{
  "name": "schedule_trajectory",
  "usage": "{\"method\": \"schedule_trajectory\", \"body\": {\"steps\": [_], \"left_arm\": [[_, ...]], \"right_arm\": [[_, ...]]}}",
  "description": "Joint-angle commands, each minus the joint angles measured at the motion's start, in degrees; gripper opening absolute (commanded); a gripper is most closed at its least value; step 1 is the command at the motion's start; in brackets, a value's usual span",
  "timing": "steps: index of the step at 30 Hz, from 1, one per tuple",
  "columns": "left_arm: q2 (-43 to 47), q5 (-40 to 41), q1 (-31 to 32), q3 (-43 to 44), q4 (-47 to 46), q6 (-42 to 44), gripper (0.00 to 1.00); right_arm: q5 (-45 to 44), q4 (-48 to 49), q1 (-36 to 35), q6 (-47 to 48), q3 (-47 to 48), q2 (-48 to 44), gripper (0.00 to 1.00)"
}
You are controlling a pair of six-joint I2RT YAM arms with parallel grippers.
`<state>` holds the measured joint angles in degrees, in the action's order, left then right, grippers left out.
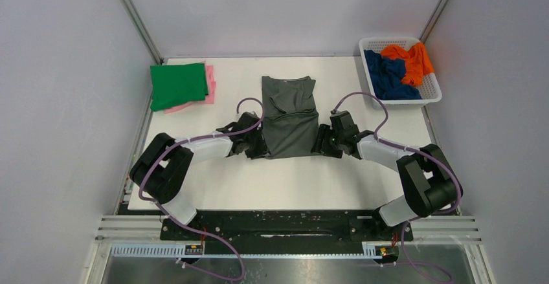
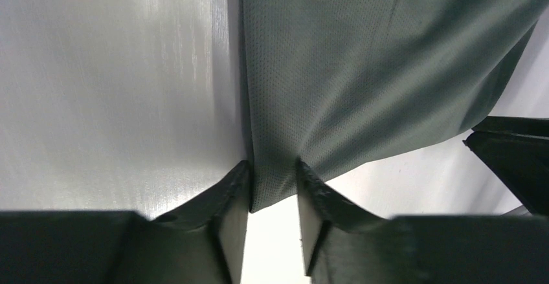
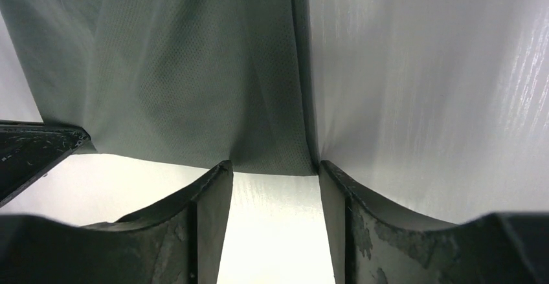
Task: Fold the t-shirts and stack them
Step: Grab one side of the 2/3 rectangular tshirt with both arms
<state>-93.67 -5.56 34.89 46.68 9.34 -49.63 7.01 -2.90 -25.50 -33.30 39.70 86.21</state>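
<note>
The dark grey short-sleeved cloth t-shirt (image 1: 289,119) lies partly folded at the middle of the table (image 1: 291,187). The left fingers (image 2: 228,206) and right fingers (image 3: 208,206) straddle its near corners, parted, not yet clamped. Both should close together and lift evenly. The folded green cloth t-shirt (image 1: 178,85) near the far-left corner and the white plastic lattice basket (image 1: 432,91) at the far-right corner pose no obstruction.
</note>
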Motion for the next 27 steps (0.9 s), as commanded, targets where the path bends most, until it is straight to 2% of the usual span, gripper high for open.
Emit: {"method": "schedule_trajectory", "body": {"steps": [1,5,7,10,13,14,18,21,24,27], "left_arm": [[-1.9,2.4,0.5,0.3,1.0,0.9,0.01],[-2.3,2.6,0.5,0.4,0.3,1.3,0.0],[-2.0,3.0,0.5,0.2,0.3,1.5,0.0],[-0.3,3.4,0.6,-1.6,0.1,1.6,0.0],[2.8,4.4,1.1,-5.4,-0.9,1.1,0.0],[4.0,4.6,1.3,-7.1,-1.6,0.8,0.0],[9.8,5.2,5.2,-14.4,-2.2,-1.2,0.0],[15.3,4.9,10.5,-19.6,-1.7,-4.9,0.0],[22.4,6.9,15.8,-22.8,1.7,-9.3,0.0],[31.5,10.2,21.1,-23.0,7.0,-12.1,0.0]], "right_arm": [[-0.4,-0.9,-0.3,0.8,1.5,1.7,0.57],[0.6,-1.3,-0.5,1.2,1.7,2.5,0.48],[0.6,-2.3,-0.5,1.5,2.1,2.9,0.4],[2.2,-4.6,-0.7,2.1,2.4,2.5,0.19],[4.4,-7.1,-1.6,2.6,0.3,-0.1,0.02],[4.9,-8.3,-2.0,3.1,-0.8,-1.5,0.0],[8.1,-13.9,-3.8,4.5,-7.2,-9.3,0.0],[10.9,-17.8,-6.2,4.0,-11.1,-14.8,0.0],[9.7,-23.3,-10.4,3.4,-12.8,-20.9,0.0],[10.4,-28.7,-11.6,3.2,-12.9,-28.6,0.0]]}}
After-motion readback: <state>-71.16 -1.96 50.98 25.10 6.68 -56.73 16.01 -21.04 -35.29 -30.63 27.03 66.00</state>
